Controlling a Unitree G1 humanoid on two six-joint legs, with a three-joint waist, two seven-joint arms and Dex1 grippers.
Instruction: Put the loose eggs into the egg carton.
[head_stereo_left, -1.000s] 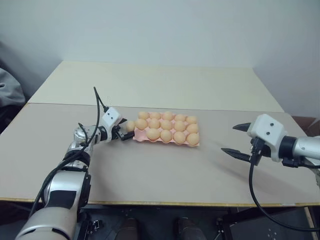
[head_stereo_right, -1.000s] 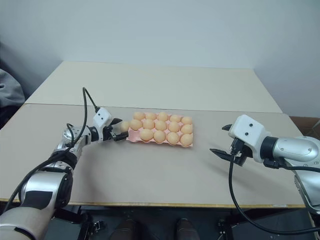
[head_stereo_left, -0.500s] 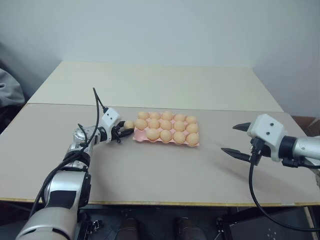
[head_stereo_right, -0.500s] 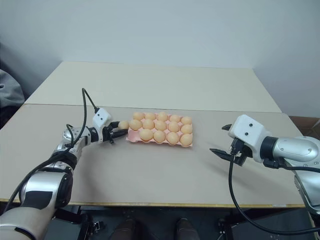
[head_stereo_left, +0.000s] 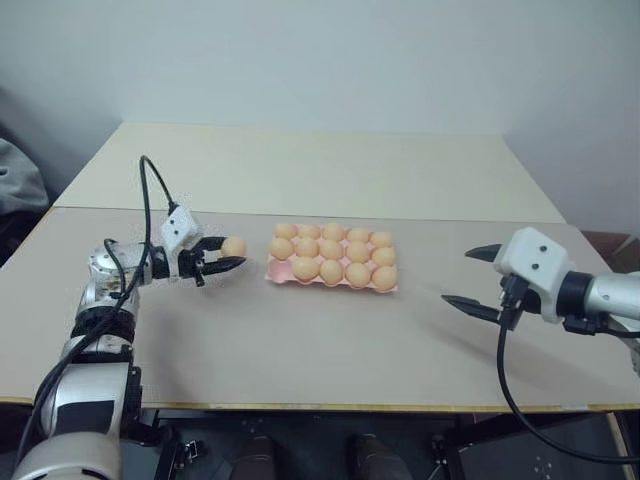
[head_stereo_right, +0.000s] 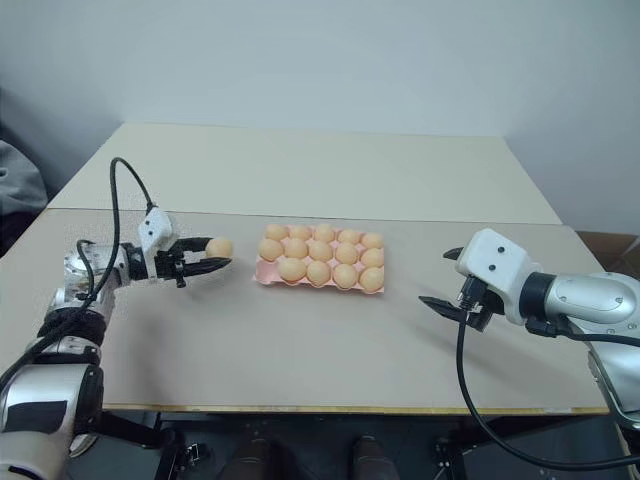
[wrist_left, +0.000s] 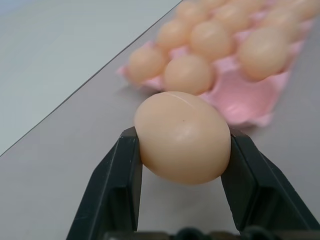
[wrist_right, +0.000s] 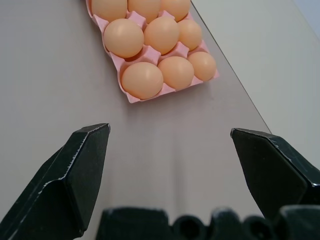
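**Left eye view.** A second ago the left gripper (head_stereo_left: 236, 253) stood with its jaws wide around a loose egg (head_stereo_left: 234, 247) just beside the left end of the egg carton (head_stereo_left: 272, 268). Now the jaws are clamped on that egg and the arm has drawn back, so egg and carton are apart, with bare table (head_stereo_left: 300, 340) between them. The pick looks done; the placing is still to come. The right gripper (head_stereo_left: 457, 277) has not moved. It hangs well off the carton's far end, jaws spread wide with nothing between them.

**Right eye view.** The same layout shows here. The held egg sits at the tips of the black fingers (head_stereo_right: 218, 264), and the carton lies beyond those tips — in the direction the jaws point.

**Left wrist view.** The egg fills the gap between the two fingers (wrist_left: 117, 180). Its long axis points out along the fingers, so the pads press on its sides. Which end is the narrower one cannot be told. Straight ahead of the jaws the carton's nearest corner cup (wrist_left: 245, 97) is empty and pink — probably this egg's place.

**Right wrist view.** The right fingers (wrist_right: 82, 165) stand far apart over bare table. The carton's filled end lies ahead of them, beyond the fingertips.
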